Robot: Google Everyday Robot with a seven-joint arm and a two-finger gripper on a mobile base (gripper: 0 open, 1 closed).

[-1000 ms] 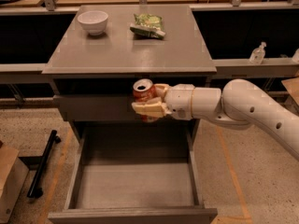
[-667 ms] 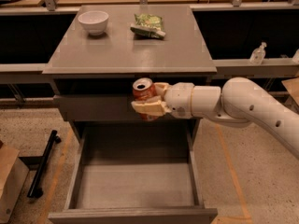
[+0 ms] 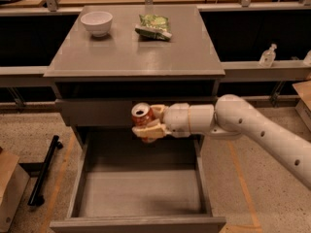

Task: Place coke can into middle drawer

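Your end effector [image 3: 147, 126] held the coke can [image 3: 142, 114] tight by its sides above the middle drawer [image 3: 141, 194]; it looked light and slippery.

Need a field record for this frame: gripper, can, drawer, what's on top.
gripper: gripper reaching in from the right, in front of the cabinet, over the rear of the open drawer
jaws: closed on the can
coke can: coke can held upright, top showing, not in the drawer yet
middle drawer: middle drawer pulled out, nothing visible on its floor
cabinet top: cabinet top holds white bowl back left, green snack bag back centre
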